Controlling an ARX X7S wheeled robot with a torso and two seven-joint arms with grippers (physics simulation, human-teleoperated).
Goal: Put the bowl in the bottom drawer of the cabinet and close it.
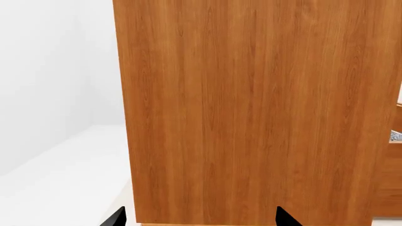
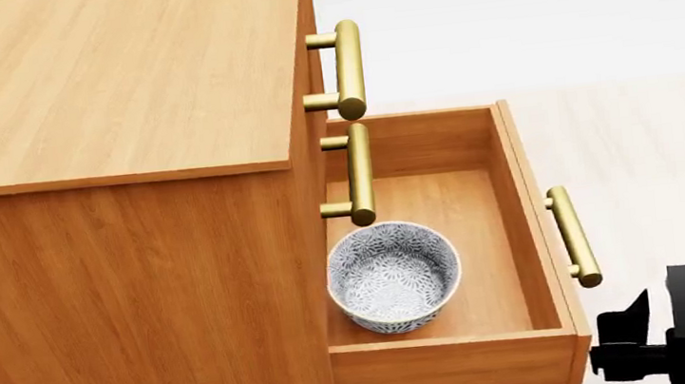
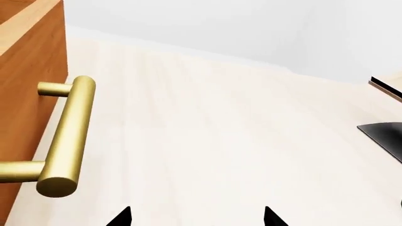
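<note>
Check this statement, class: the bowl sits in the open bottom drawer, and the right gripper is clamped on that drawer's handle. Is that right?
Not quite. The bowl does sit in the open bottom drawer, but the right gripper is not on the handle. The right wrist view shows its fingertips apart with only tabletop between them, the handle off to one side.
</note>
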